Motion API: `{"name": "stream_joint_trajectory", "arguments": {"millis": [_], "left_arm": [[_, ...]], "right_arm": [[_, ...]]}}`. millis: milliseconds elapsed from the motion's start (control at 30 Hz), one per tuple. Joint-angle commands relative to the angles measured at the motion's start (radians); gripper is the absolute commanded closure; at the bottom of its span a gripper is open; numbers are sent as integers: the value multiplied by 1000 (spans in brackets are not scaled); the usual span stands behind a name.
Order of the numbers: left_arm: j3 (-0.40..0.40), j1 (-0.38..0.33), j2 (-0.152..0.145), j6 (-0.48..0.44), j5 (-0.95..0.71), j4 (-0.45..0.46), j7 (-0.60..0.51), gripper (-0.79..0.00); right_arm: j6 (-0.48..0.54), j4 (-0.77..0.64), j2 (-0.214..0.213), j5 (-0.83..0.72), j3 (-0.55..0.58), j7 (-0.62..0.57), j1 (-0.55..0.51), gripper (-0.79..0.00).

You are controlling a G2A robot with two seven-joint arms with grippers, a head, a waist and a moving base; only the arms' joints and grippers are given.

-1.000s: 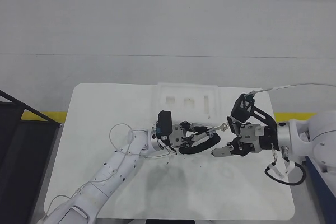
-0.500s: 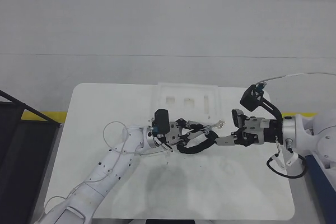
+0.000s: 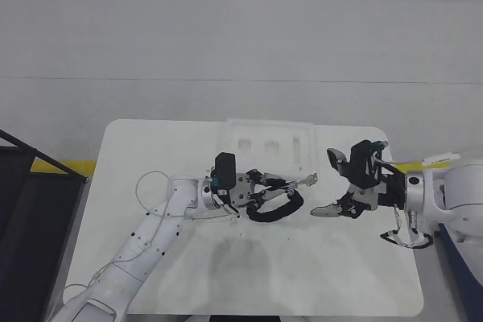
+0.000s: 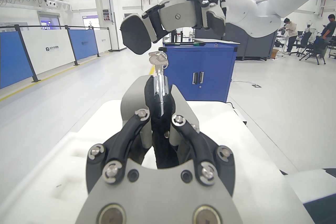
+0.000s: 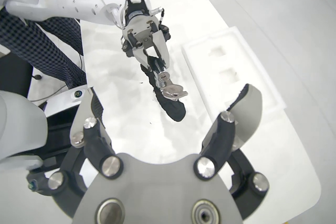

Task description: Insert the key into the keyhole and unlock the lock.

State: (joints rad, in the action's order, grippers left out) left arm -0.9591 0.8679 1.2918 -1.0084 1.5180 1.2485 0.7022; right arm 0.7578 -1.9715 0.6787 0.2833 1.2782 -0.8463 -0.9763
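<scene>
The left gripper [image 4: 160, 95] is clamping its two fingers [image 4: 132, 97] on the lock [image 5: 172, 107], on its shiny cylinder [image 4: 161, 87]. In the top view the black cable [image 3: 271, 213] of the lock is curling out below the fingers, toward 6 o'clock. The lock is being held over the middle of the white table [image 3: 145, 169]. The key [image 4: 157, 59] is sticking out from the end of the cylinder and pointing toward 3 o'clock. How deep its blade is sitting inside the lock, I cannot tell. The right gripper [image 4: 175, 30] is hovering at 3 o'clock from the key, near it but apart, with its fingers spread wide and holding nothing. A white foam tray [image 3: 229, 129] with three recesses is lying at 12 o'clock from the lock, at the far edge of the table.
</scene>
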Motion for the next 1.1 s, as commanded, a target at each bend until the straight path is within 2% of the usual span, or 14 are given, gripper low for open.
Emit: {"name": "stream_joint_trajectory", "arguments": {"millis": [0, 67, 133, 200, 233, 300, 333, 733, 867, 1067], "left_arm": [[2, -1, -3, -4, -7, 3, -12, 0], [9, -1, -6, -4, -18, 5, -21, 0], [17, -3, -9, -4, -31, 7, -27, 0], [25, -5, -13, -4, -43, 10, -32, 0], [28, -6, -15, -4, -49, 10, -34, 0], [34, -8, -19, -4, -59, 11, -39, 0], [37, -9, -20, -4, -64, 12, -41, 0], [64, -18, -36, -4, -106, 17, -62, 0], [71, -21, -38, -4, -115, 18, -64, 0], [84, -25, -38, -4, -121, 16, -60, 0]], "right_arm": [[54, 10, 2, 47, 2, 41, -6, -785], [85, 12, 4, 95, 1, 74, -8, -785], [108, 12, 7, 149, -1, 98, -6, -671], [120, 12, 10, 197, -4, 124, -4, -659], [124, 10, 11, 227, -5, 134, -1, -554], [130, 8, 14, 276, -7, 160, 0, -471], [129, 6, 15, 300, -7, 171, 0, -391], [156, 22, 18, 403, -8, 225, -12, -286], [161, 27, 16, 383, -4, 228, -17, -145], [178, 25, 10, 318, -10, 173, -8, -95]]}}
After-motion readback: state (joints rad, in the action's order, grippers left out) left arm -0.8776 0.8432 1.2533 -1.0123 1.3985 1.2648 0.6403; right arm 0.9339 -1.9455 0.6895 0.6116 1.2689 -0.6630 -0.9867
